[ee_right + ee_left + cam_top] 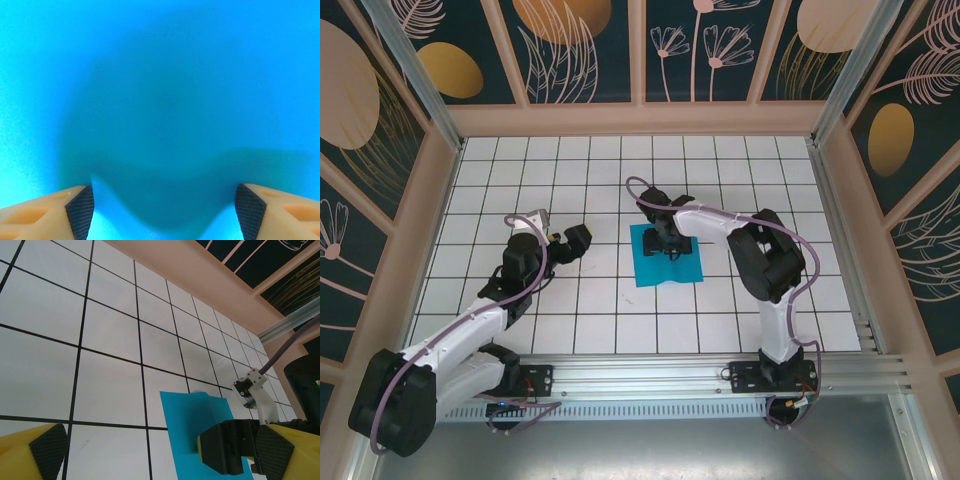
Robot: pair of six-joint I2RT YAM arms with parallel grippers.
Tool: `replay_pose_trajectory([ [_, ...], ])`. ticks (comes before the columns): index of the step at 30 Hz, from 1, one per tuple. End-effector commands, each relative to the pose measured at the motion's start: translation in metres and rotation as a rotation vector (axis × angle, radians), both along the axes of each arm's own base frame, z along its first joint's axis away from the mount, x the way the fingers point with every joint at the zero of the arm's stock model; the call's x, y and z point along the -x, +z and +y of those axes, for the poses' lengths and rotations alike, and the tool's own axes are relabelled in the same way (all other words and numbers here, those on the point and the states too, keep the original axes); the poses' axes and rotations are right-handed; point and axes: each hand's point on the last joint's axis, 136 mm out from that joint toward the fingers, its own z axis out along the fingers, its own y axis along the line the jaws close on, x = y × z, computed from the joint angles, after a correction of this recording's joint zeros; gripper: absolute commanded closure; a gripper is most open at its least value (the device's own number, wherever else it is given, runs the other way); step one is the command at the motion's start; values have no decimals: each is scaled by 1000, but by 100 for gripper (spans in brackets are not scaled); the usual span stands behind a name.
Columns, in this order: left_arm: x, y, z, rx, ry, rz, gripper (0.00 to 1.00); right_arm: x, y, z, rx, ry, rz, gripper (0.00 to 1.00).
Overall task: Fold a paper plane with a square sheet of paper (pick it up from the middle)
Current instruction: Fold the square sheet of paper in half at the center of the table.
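The square sheet of paper (665,268) is bright cyan-blue and lies flat and unfolded on the white tiles near the table's middle. My right gripper (669,240) points straight down onto its centre. In the right wrist view its yellow fingers (80,207) stand wide apart, with the paper (160,75) spanning the gap of the right gripper (163,212) under a dark shadow. My left gripper (570,240) hovers open about one tile left of the sheet. The left wrist view looks past that left gripper (160,452) to the paper (192,425) and the right gripper's black body (227,447). The paper plane is not folded yet.
The tiled floor (600,180) is ringed by a low pink wall (640,120) with patterned panels behind. An aluminium rail (700,370) carrying both arm bases runs along the near edge. The right arm's elbow (770,255) stands to the right of the sheet.
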Motion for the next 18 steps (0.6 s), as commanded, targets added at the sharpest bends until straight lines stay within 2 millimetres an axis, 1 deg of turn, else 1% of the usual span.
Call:
replay_pose_trajectory([
  [1, 5, -5, 2, 5, 6, 15, 2, 18, -18, -8, 40, 19, 107, 28],
  [6, 3, -4, 1, 10, 6, 10, 1, 11, 8, 0, 0, 10, 74, 35],
  [7, 2, -3, 1, 11, 6, 8, 2, 10, 15, 4, -24, 9, 62, 38],
  [9, 1, -2, 0, 16, 4, 4, 1, 8, 29, 12, -86, 15, 39, 46],
  [12, 0, 0, -2, 23, 0, 0, 1, 8, 47, 27, -175, 40, 31, 49],
  [14, 0, 4, -4, 28, -10, -1, 1, 10, 57, 41, -266, 68, 29, 49],
  [18, 2, 14, -12, 21, -61, -10, 2, 8, 86, 70, -527, 102, 14, 52],
])
